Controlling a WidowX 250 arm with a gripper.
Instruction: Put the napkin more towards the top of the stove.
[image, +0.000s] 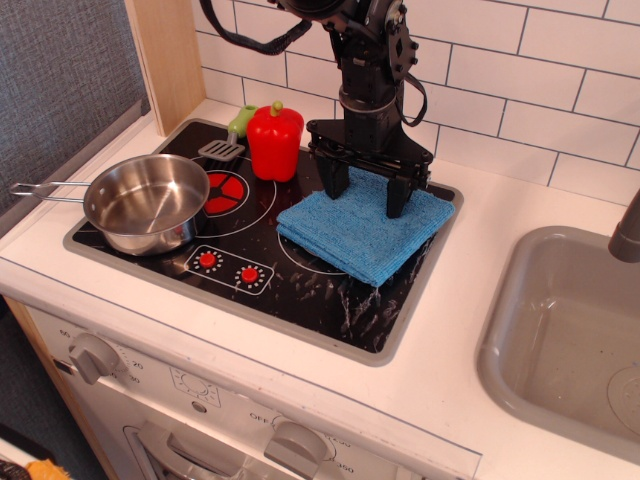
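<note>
The bright blue napkin (362, 228) lies flat on the back right part of the black stove (318, 292), its far edge close to the stove's rear rim. My gripper (367, 189) stands over the napkin's far edge. Its two black fingers (335, 181) are spread wide apart, with the tips on or just above the cloth. The jaws are open and nothing is held between them.
A steel pan (148, 203) sits on the stove's left side, handle pointing left. A red toy pepper (275, 140), a grey spatula (221, 151) and a green item (241, 121) stand at the back left. A grey sink (566, 335) lies to the right, with the tiled wall behind.
</note>
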